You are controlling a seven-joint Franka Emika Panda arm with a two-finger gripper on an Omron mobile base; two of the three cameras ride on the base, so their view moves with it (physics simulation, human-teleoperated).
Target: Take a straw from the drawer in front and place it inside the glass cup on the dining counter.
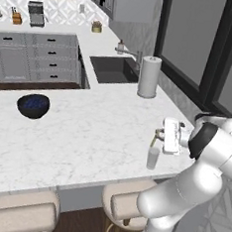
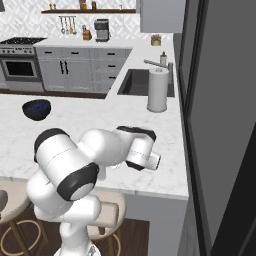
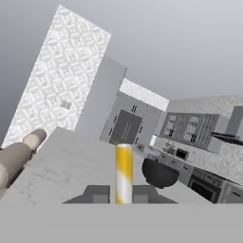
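The fingers are clamped on the yellow straw, held just above the glass cup near the front edge of the dining worktop.

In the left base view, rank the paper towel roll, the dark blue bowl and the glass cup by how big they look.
1. Paper towel roll
2. Dark blue bowl
3. Glass cup, smallest despite sitting nearest the camera

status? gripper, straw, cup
Gripper shut on straw. Hand sideways just above glass cup at dining counter edge. Straw not in yet; nothing blocking.
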